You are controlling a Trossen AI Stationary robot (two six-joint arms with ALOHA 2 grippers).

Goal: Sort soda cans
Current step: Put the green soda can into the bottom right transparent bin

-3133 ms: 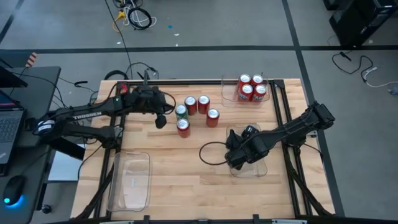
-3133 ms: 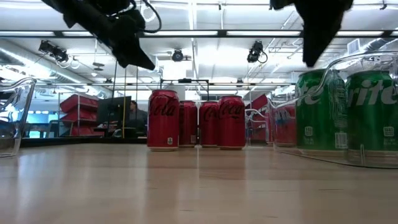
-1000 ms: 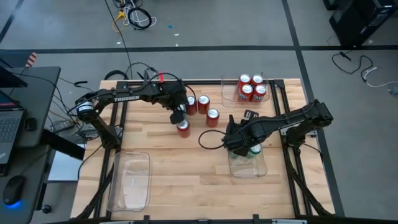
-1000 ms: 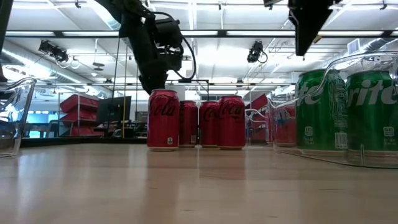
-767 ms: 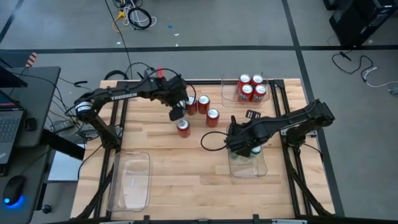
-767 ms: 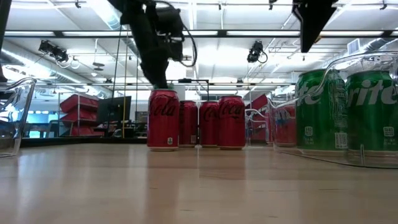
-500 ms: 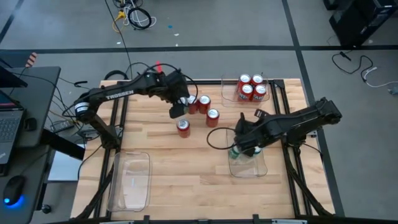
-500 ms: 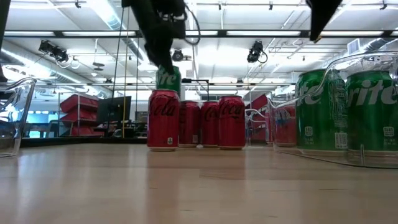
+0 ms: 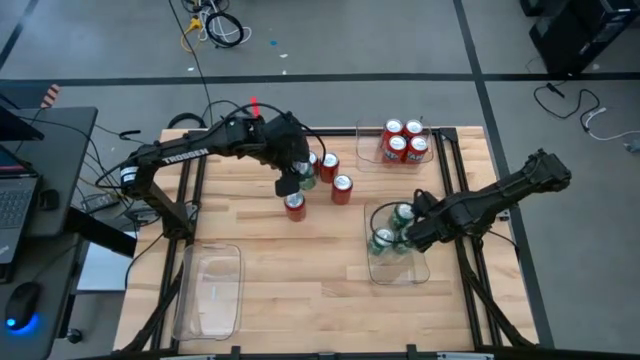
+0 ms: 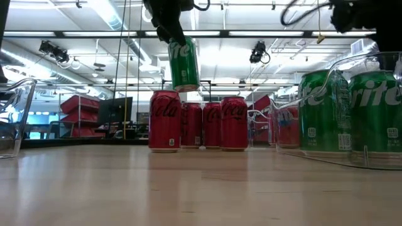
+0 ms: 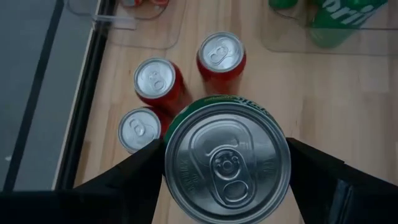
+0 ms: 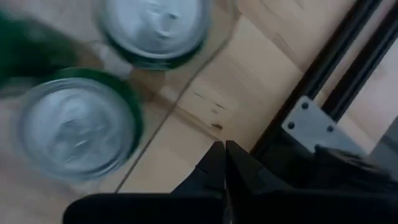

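Above the cluster of red cans, the left gripper point(image 9: 297, 180) now carries a green Sprite can point(image 10: 184, 63) clear of the table, its jaws spread around the can's body; 1 second ago that can stood on the wood behind the red ones with the gripper just coming down over it. In the left wrist view the silver top of the held can point(image 11: 227, 163) fills the space between the 2 dark fingers point(image 11: 127, 183).

Beneath and just beyond those jaws 3 red Coca-Cola cans point(image 11: 157, 83) stand upright on the wooden table point(image 9: 300, 290), close together. The low view shows them directly below the lifted can, its base hanging just above their tops.

Over by the table's right rail, the right gripper point(image 12: 224, 165) has its jaws pinched fully together and empty; 1 second ago it hung over the clear bin point(image 9: 400, 268), and it has since drawn back toward the black frame. Just ahead of those jaws 3 green cans point(image 9: 392, 228) stand upright inside that bin.

Farther off, 4 red cans point(image 9: 405, 141) sit in another clear bin point(image 9: 364, 152) at the table's far edge. An empty clear bin point(image 9: 209, 290) lies on the near left.
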